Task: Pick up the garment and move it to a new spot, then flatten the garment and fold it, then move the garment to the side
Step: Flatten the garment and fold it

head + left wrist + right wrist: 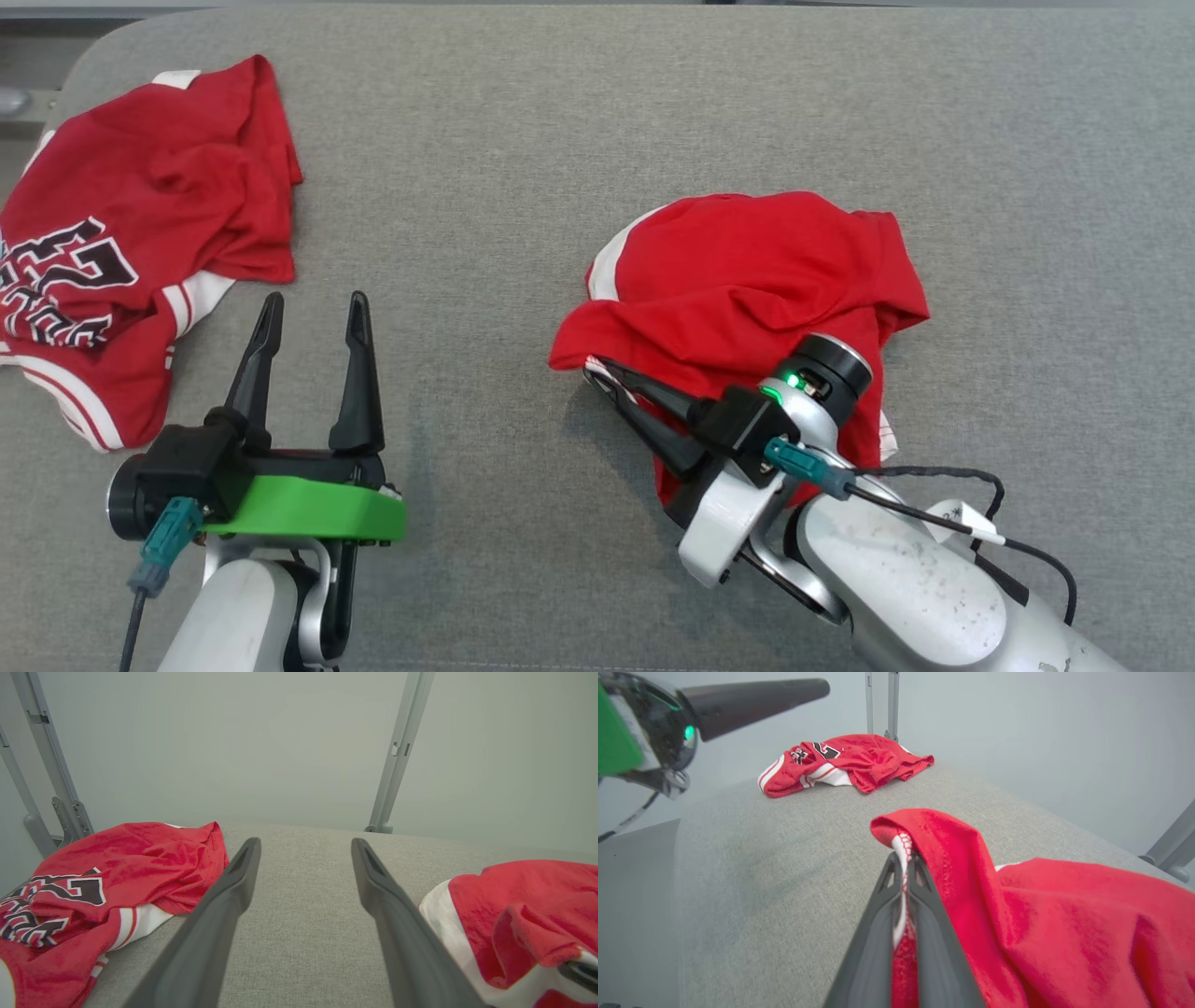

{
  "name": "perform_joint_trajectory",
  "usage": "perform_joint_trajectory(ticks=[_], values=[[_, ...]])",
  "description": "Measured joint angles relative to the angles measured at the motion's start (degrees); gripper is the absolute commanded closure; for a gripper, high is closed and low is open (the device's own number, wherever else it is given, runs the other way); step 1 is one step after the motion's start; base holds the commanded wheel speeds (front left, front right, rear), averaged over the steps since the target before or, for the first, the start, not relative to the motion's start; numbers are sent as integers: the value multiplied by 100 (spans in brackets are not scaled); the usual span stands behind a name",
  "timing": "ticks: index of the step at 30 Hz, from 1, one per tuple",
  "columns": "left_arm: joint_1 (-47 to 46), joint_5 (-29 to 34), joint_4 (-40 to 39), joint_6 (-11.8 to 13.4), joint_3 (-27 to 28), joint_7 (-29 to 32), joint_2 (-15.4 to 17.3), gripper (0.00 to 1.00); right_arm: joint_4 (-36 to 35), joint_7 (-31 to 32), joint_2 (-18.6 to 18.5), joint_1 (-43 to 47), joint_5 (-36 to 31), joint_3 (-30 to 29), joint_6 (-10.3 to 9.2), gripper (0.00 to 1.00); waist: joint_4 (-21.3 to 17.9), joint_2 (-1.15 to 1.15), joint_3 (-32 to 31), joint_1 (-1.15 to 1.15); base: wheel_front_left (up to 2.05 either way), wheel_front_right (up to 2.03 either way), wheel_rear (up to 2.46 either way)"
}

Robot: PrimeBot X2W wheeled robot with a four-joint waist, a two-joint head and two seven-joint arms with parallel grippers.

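The garment (747, 271) is a crumpled red shirt with white trim, lying right of centre on the grey padded table (523, 140). My right gripper (597, 373) is shut on the garment's near-left hem; in the right wrist view the white-stitched edge is pinched between the closed fingers (903, 861), with the rest of the garment (1064, 914) heaped to the right. My left gripper (315, 303) stands open over bare table, left of the garment, nothing between its fingers (233, 891). The garment (528, 905) lies to its right.
A second red shirt with black lettering (140, 233) lies bunched at the table's far-left corner (117, 868) (850, 760). Grey metal posts (397, 751) rise behind the table. Bare grey table lies between the two shirts and behind the garment.
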Motion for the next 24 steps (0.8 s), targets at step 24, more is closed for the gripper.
perform_joint_trajectory(ticks=[24], values=[[-107,58,-387,107,20,179,241,0,-968,-103,-42,1132,118,-4096,-2,100,-1051,0,248,0,0,0,0]])
